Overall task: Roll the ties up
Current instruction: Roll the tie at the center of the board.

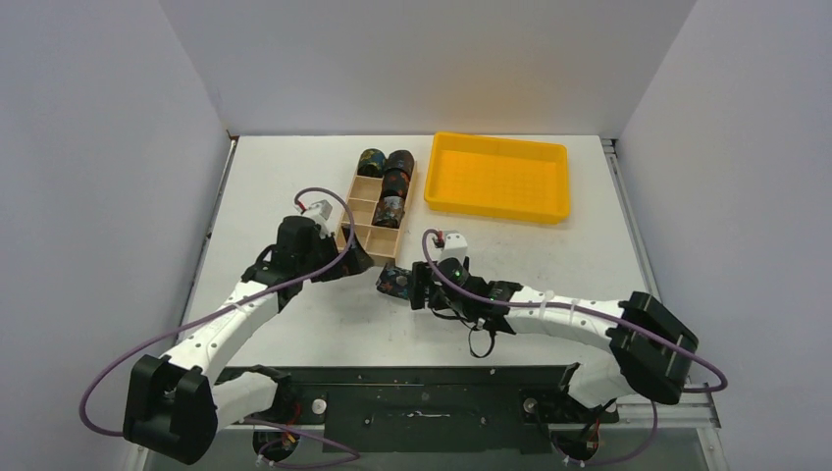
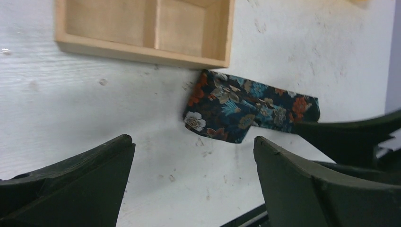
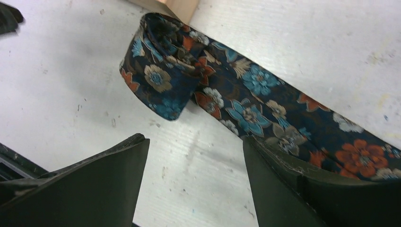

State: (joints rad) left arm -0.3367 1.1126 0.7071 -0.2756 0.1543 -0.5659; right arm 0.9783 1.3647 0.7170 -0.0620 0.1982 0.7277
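Just off the near end of the wooden box (image 1: 365, 234), one tie (image 1: 394, 283) lies on the table (image 1: 275, 177), with its left end rolled and its tail flat to the right. Right gripper (image 3: 194, 142): jaws apart, one finger (image 3: 302, 189) over the tail. Left gripper (image 2: 194, 142): jaws wide apart, nothing between them.

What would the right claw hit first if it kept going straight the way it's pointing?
Most likely the flowered tie: its loosely rolled end lies just ahead of the open right claw, with the wooden box beyond. Height is hard to judge.
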